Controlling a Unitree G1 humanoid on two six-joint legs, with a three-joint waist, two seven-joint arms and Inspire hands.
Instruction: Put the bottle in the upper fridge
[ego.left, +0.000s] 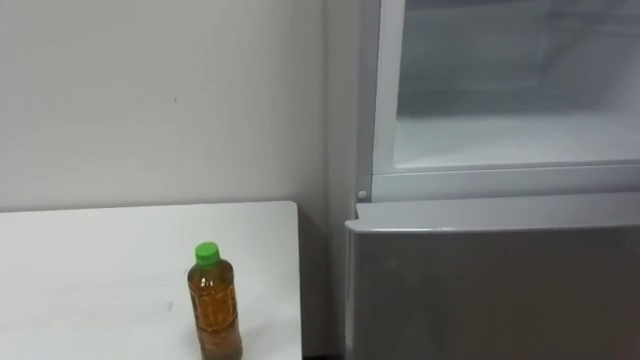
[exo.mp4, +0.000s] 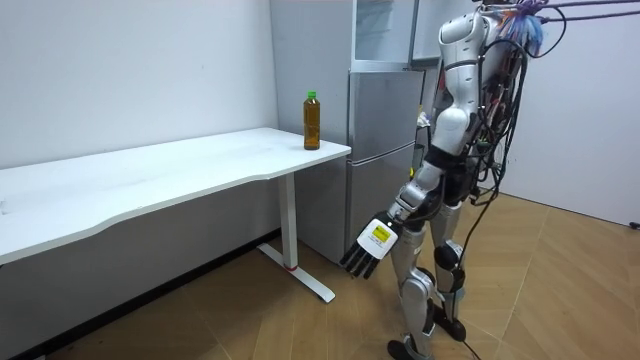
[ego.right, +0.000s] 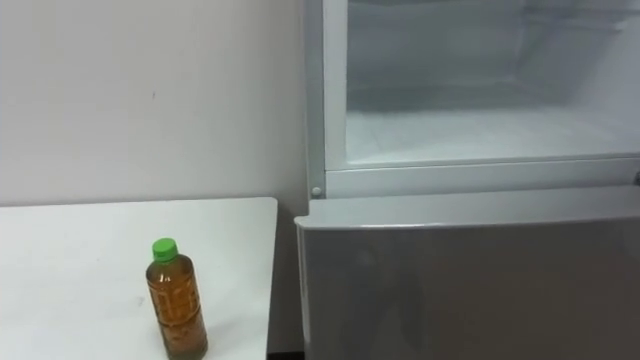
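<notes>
The left hand (exo.mp4: 372, 245) hangs slack and empty; it should take the bottle (ego.left: 214, 305) round its middle, upright, near the table (ego.left: 100, 270) edge

Silver-grey humanoid, black robot hand (exo.mp4: 365, 255) w/ pale tag, exposed cables

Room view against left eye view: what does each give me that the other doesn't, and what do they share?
Room view: the robot standing in front of the fridge, its left hand hanging open at its side, the table leg and the wooden floor. Left eye view: a close look into the open upper compartment, with its white inner floor. Shared: the green-capped bottle standing upright and untouched on the white table, near the edge next to the fridge.
</notes>
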